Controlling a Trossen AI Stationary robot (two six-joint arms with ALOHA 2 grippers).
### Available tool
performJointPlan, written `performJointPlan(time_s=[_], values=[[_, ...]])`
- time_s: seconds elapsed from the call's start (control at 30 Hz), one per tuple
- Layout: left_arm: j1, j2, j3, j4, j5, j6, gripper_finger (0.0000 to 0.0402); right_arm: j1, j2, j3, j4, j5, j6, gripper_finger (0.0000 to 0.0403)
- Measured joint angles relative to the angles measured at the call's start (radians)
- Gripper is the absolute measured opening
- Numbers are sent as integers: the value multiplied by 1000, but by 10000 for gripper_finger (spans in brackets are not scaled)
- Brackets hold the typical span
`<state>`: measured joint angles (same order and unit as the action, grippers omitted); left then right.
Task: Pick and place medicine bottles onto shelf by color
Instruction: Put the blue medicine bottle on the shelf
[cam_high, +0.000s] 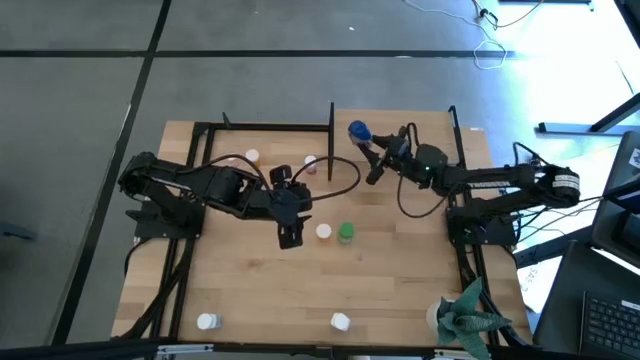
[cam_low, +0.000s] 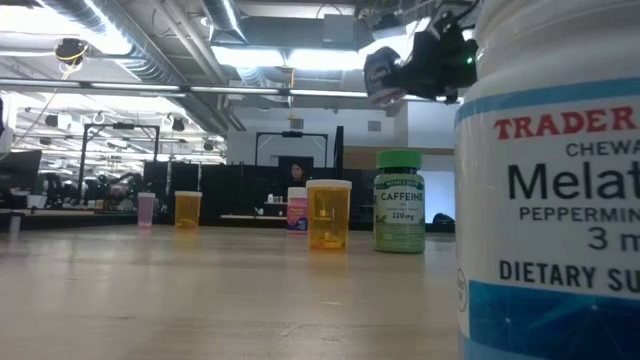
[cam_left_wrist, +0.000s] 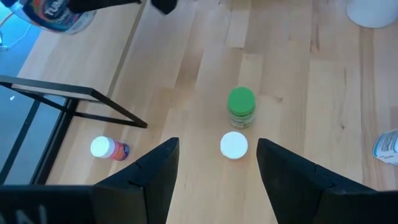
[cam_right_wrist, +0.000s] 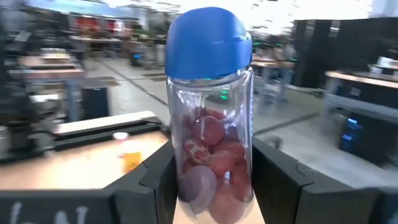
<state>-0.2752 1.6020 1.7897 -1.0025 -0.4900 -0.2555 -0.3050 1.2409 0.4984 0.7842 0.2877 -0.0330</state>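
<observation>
Right gripper (cam_high: 372, 152): clenched on the blue-capped bottle (cam_right_wrist: 210, 118) (clear, with reddish contents), held above the far edge of the table (cam_high: 400, 260); left gripper (cam_left_wrist: 214, 168): released, fingers spread, hovering mid-table just beside the white-capped bottle (cam_left_wrist: 234, 145); green bottle (cam_left_wrist: 241, 107) stands just beyond it; a pink bottle (cam_left_wrist: 109, 148) stands near the black upright (cam_high: 331, 140).

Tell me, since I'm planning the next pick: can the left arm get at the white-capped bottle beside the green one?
Probably yes. The left gripper hovers over the white-capped bottle with fingers open, and only the green bottle stands close beyond it.
</observation>
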Motion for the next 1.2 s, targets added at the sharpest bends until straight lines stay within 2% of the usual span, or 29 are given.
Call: performJointPlan(time_s=[0.23,0.43,0.77,1.0,1.2], values=[[0,0,0,0,0,1,210,57,79,0,50,220,6,170],[0,0,0,-1,0,2,210,102,157,0,121,287,2,170],[0,0,0,0,0,-4,210,94,275,0,296,296,-8,170],[0,0,0,0,0,-4,210,90,337,0,289,294,79,170],[0,0,0,0,0,-4,210,89,371,0,307,323,86,170]])
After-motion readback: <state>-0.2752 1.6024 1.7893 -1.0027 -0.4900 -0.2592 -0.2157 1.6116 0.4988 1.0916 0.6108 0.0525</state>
